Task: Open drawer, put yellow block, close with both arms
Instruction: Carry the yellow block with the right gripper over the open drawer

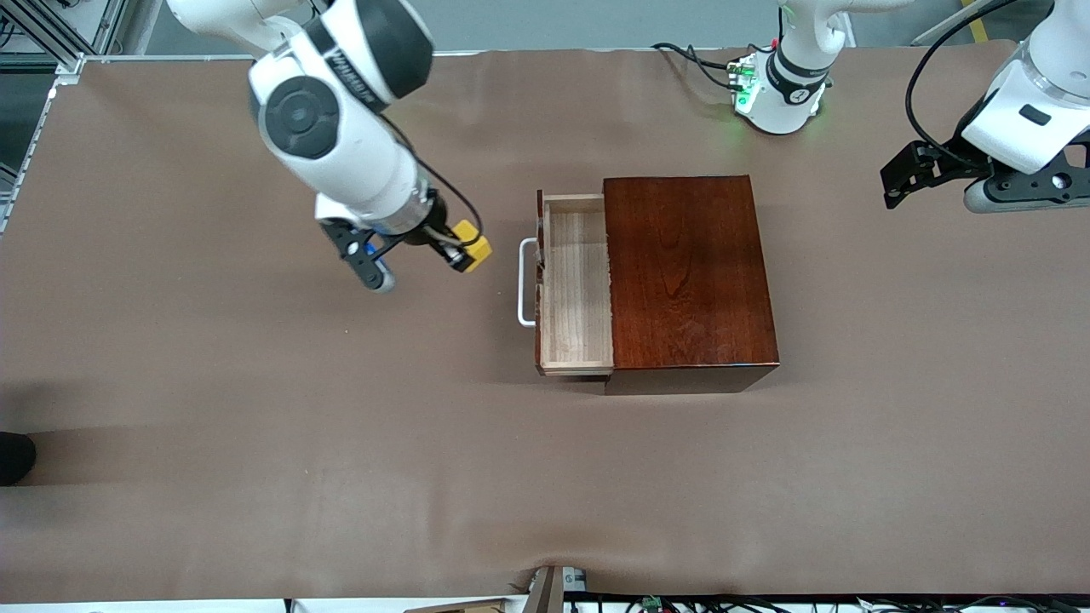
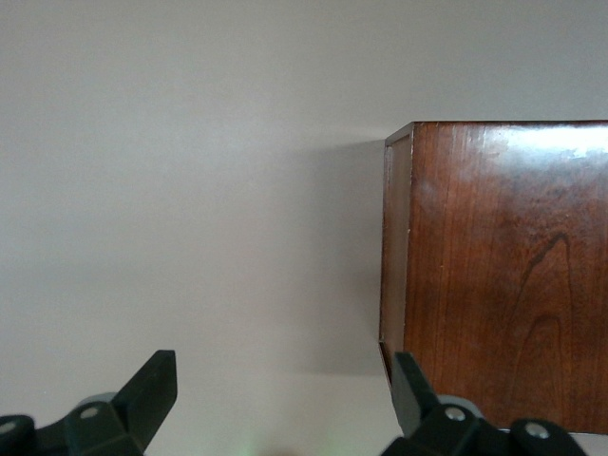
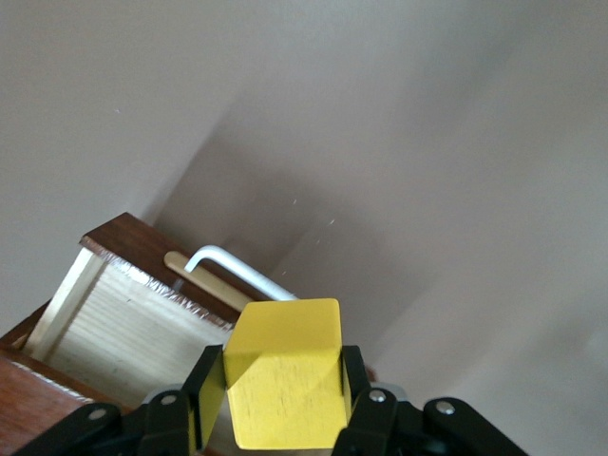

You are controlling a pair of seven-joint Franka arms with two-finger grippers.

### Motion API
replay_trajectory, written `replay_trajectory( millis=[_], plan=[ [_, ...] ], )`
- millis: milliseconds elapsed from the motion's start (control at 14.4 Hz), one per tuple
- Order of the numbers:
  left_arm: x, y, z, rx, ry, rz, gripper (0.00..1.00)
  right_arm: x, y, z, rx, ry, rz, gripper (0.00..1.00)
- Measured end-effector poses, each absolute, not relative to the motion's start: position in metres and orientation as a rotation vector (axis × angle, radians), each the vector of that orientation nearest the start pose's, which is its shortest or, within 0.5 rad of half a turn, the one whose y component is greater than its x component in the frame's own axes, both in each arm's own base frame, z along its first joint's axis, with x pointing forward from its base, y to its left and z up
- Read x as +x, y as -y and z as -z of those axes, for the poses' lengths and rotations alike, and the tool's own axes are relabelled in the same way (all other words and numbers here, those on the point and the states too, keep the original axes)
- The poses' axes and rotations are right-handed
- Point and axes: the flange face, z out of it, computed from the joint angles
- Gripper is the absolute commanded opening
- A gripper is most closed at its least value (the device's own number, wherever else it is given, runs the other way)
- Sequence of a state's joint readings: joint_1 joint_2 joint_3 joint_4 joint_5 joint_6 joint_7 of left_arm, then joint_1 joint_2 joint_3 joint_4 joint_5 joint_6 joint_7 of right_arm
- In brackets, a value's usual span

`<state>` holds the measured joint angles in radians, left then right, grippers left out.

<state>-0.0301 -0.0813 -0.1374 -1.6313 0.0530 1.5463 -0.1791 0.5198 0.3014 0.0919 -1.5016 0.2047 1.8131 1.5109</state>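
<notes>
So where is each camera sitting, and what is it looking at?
Front view: high up across the table, facing both arms; shows the open drawer in its wooden box, the right gripper holding the yellow block, and the left gripper waiting off toward the left arm's end of the table.
Left wrist view: on the left arm's wrist, looking down at the box; its open fingers show.
Right wrist view: on the right arm's wrist, looking over the block to the drawer.
All three share the box.
</notes>
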Motion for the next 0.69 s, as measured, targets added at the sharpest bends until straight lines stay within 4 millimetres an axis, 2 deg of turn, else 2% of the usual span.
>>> replay_trajectory(
  millis=[277, 347, 555, 693],
  plan=[
    [0.519, 0.087, -0.637, -3.077, 0.015, 0.006, 1.00, 0.516, -0.436, -0.471, -2.533, -1.584, -0.283, 0.18],
    [0.519, 0.087, -0.637, -3.076, 0.015, 0.001, 1.00, 0.514, -0.457, -0.463, -2.456, -1.663, -0.279, 0.18],
    [0.516, 0.085, -0.634, -3.071, 0.019, -0.047, 1.00, 0.508, -0.488, -0.451, -2.393, -1.759, -0.297, 0.18],
    [0.516, 0.085, -0.633, -3.070, 0.020, -0.050, 1.00, 0.497, -0.509, -0.434, -2.394, -1.802, -0.304, 0.18]
  ],
)
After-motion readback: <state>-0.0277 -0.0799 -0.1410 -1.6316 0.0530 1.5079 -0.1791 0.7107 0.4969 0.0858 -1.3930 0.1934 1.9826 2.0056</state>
